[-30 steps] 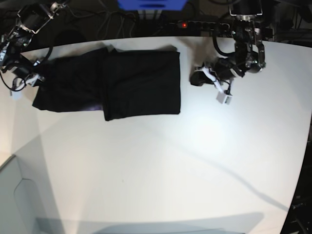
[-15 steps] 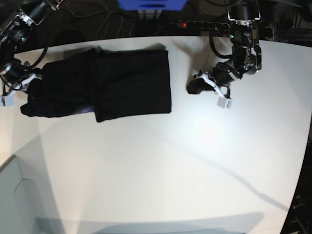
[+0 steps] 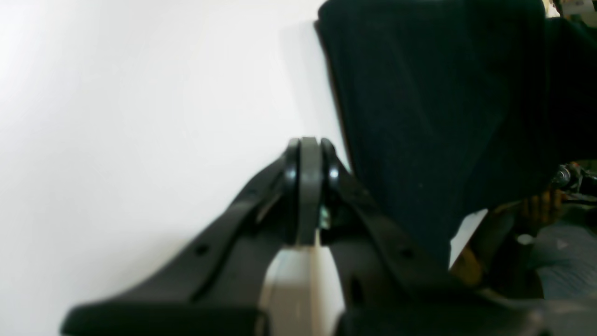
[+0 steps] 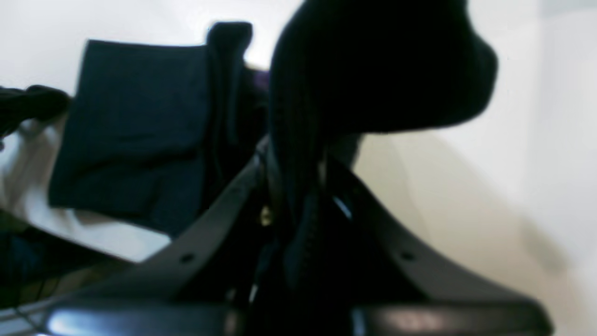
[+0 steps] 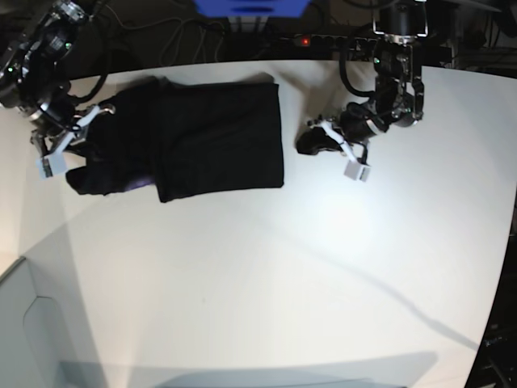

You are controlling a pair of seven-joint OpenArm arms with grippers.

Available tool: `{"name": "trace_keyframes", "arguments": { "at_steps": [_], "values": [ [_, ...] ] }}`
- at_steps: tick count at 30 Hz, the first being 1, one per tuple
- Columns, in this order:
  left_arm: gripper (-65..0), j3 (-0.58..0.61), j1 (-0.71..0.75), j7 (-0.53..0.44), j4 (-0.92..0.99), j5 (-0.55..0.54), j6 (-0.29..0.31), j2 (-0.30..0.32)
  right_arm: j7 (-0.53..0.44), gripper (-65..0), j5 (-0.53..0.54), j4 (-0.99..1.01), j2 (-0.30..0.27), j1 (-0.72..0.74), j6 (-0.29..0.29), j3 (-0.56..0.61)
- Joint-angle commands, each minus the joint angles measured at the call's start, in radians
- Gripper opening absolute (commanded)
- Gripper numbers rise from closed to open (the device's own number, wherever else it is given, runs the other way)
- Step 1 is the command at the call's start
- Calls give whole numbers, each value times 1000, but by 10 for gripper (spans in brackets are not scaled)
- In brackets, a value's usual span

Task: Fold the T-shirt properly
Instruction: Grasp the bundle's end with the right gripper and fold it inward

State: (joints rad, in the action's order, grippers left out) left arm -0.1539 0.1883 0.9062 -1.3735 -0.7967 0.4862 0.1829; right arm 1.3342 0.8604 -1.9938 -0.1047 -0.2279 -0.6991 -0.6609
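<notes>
Folding the last loose end looks to be the step in hand: the T-shirt (image 5: 202, 137) lies along the far edge of the table (image 5: 266, 275), its middle already doubled into a neat panel. The right gripper (image 5: 79, 129) is clenched on the bunched outer end of the cloth, lifted off the surface at the shirt's far side. That end probably needs carrying over the folded panel and laying flat. The left gripper (image 5: 311, 144) hovers low above the table just beside the shirt's other edge, jaws pressed together on nothing, arm bent down from above.
</notes>
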Motion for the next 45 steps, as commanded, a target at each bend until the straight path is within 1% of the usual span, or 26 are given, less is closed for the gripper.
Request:
{"name": "trace_keyframes", "arguments": {
  "at_steps": [1, 6, 14, 18, 21, 25, 27, 34, 36, 40, 45],
  "values": [
    [-648, 12, 23, 97, 16, 113, -54, 4, -25, -650, 23, -23, 3, -6, 1, 10],
    [-648, 12, 24, 97, 16, 113, -54, 4, -23, -650, 23, -26, 33, -11, 1, 86],
    [-648, 12, 26, 97, 16, 113, -54, 4, -25, -650, 29, -28, 43, -6, 1, 177],
    [-648, 12, 26, 97, 16, 113, -54, 4, -20, -650, 32, -40, 78, -3, 1, 191],
    [-648, 12, 26, 97, 18, 113, -54, 4, -20, -650, 69, -38, 96, -1, 1, 204],
    [-648, 12, 26, 97, 21, 113, -54, 4, -20, -650, 175, -38, 93, -5, 1, 246],
    [-648, 12, 26, 95, 23, 113, -54, 4, -20, -650, 196, -37, 96, -5, 1, 264],
    [-648, 12, 26, 92, 24, 113, -54, 4, -29, -650, 196, -32, 99, -11, 1, 390],
    [-648, 12, 27, 90, 24, 113, -54, 4, -29, -650, 196, -31, 116, -11, 1, 422],
    [-648, 12, 29, 90, 24, 113, -54, 4, -31, -650, 193, -28, 139, -3, 1, 464],
    [-648, 12, 30, 90, 23, 113, -54, 4, -31, -650, 193, 20, 162, 26, 1, 468]
  ]
}}
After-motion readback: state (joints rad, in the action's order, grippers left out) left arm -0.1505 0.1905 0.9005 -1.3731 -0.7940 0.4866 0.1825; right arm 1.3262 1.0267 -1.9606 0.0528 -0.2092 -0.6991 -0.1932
